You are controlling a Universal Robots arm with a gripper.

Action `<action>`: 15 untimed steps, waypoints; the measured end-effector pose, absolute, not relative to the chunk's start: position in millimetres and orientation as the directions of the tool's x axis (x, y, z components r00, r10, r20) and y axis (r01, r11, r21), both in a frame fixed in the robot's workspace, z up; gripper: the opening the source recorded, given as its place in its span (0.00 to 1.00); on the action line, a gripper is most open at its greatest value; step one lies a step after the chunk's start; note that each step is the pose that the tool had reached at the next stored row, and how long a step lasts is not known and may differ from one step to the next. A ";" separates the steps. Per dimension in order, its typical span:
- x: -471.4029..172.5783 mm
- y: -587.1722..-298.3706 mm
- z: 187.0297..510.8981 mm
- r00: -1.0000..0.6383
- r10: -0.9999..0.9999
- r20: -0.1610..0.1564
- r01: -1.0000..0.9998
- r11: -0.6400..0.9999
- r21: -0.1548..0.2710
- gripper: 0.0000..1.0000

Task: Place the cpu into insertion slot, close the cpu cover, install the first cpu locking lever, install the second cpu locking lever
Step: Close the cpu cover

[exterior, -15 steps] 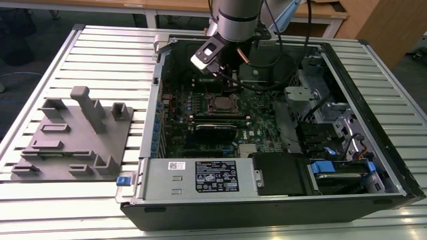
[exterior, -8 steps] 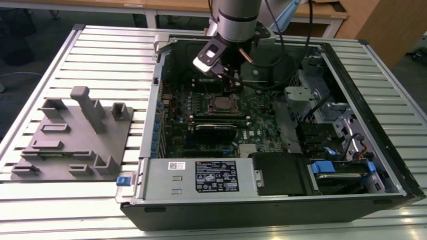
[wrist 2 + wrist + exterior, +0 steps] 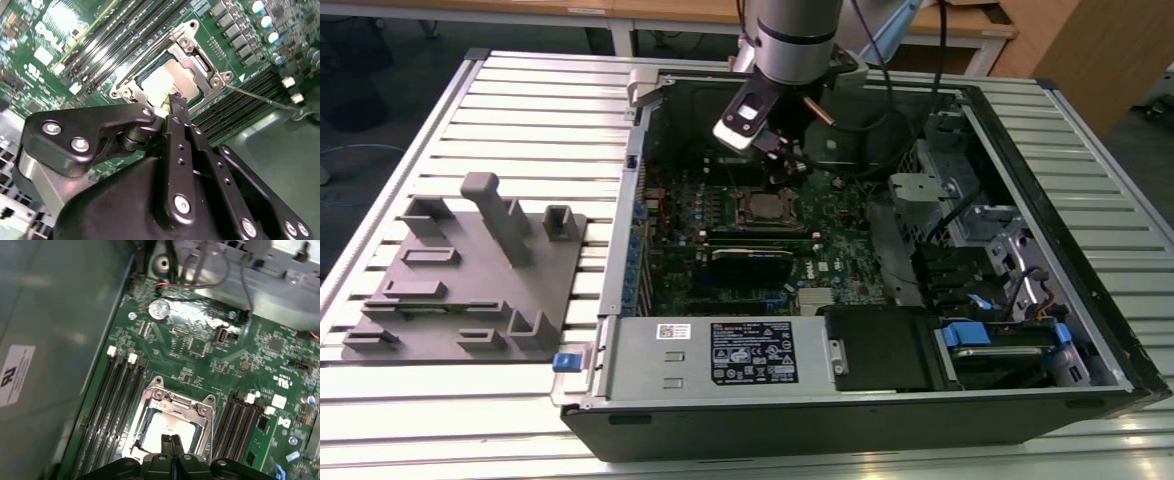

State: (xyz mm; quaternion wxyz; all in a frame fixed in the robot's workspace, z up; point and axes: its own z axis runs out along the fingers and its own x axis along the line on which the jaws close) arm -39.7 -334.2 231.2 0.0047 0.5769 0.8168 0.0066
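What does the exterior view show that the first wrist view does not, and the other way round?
Exterior view: the grey fixture plate on the slatted table, and the labelled grey box. First wrist view: a round coin battery and white slot latches. Both: the gripper, jaws shut, close to the cpu inside the cpu cover on the green board.

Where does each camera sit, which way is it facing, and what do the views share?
Exterior view: off the arm, high up, looking down into the open computer case; the arm and tool show.
First wrist view: on the arm, looking past the shut tool at the cpu inside the cpu cover.
Second wrist view: on the arm, facing the board across the tool's black body.
Both wrist views share the cpu and tool.
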 end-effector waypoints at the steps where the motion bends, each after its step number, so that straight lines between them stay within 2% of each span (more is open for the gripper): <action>1: -39.7 -334.2 231.1 -0.351 0.936 0.000 0.936 0.351 0.016 0.10; 15: -39.6 -334.2 230.3 -0.568 0.823 0.000 0.823 0.568 0.016 0.10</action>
